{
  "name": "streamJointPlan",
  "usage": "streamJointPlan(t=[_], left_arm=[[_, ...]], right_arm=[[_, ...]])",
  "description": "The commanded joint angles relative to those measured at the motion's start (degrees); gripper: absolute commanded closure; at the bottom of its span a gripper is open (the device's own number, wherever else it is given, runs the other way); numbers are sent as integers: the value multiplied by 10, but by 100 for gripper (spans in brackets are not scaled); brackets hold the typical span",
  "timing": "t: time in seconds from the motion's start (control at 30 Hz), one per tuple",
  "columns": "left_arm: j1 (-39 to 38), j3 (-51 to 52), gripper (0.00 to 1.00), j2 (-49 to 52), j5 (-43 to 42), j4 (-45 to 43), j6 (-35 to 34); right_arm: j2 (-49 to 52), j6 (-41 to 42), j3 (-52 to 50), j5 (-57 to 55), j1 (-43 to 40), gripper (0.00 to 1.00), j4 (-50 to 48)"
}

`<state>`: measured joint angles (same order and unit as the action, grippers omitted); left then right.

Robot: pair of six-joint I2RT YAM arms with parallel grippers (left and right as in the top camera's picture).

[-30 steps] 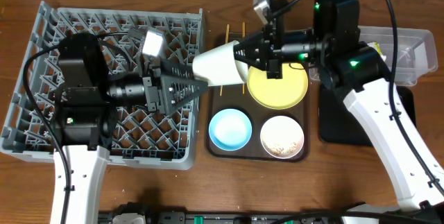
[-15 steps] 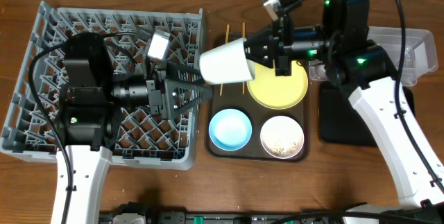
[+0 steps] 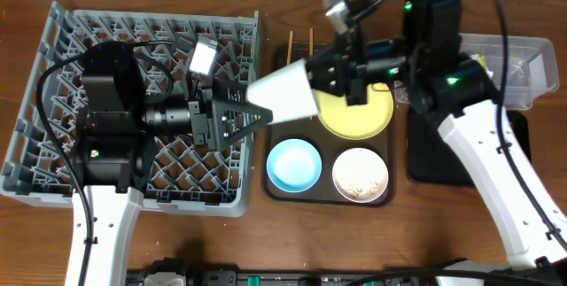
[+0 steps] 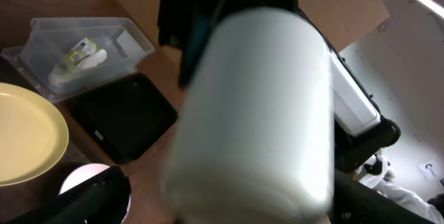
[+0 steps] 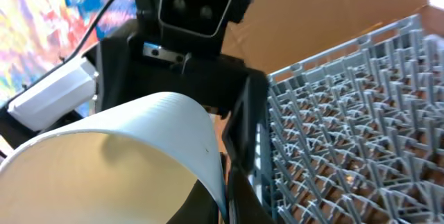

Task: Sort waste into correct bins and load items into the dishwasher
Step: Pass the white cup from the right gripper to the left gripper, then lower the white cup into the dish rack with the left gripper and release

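From overhead, the white cup [image 3: 285, 98] hangs on its side in the air just past the right edge of the grey dish rack [image 3: 133, 25]. The right gripper [image 3: 330, 75] is clamped on it near the mouth, and the narrow base points back toward the rack. This looks like a hand-over pose. The left gripper [image 3: 248, 113] reaches out over that same rack edge with its jaws spread in a V, and the cup's base sits at their tips. I cannot tell whether they touch. The yellow plate [image 3: 363, 113] and blue bowl [image 3: 293, 164] lie farther out from the rack on the same side, not yet loaded.

In the left wrist view, the blurred cup fills the middle of the frame. Dark fingers [image 4: 90, 200] are splayed low on either side of it, not closed on it.

In the right wrist view, the cup's open mouth is nearest the lens, with a dark finger at its lower wall. The rack's pegs lie beyond the cup, so it has yet to reach them.
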<state>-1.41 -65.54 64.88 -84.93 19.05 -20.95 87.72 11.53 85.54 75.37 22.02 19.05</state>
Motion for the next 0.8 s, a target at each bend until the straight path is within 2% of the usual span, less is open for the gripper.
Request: streamJointPlan(t=[0.0,0.1,0.17,0.3,0.47,0.53,0.6,0.63,0.7,0.77], left_arm=[[-2,-8,8,-2,5,-3,7],[-2,-8,9,-2,5,-3,7],[-2,-8,15,-2,5,-3,7],[-2,-8,34,-2,5,-3,7],[-2,-8,42,-2,17,-1,7],[-2,-8,43,-2,45,2,7],[-2,-8,43,-2,88,12,7],[1,-8,43,-2,116,22,7],[12,-8,44,-3,183,56,14],[34,-8,44,-5,283,118,17]], right_arm=[[-1,-5,6,-13,24,99,0],[-1,-5,5,-52,38,99,9],[0,-7,5,-69,44,99,14],[1,-16,5,-109,57,99,15],[1,-17,5,-113,58,98,19],[1,-18,5,-114,57,86,25],[1,-23,5,-120,53,59,36],[1,-24,5,-129,49,52,45],[0,-24,5,-172,37,46,74],[0,-25,5,-229,26,44,111]])
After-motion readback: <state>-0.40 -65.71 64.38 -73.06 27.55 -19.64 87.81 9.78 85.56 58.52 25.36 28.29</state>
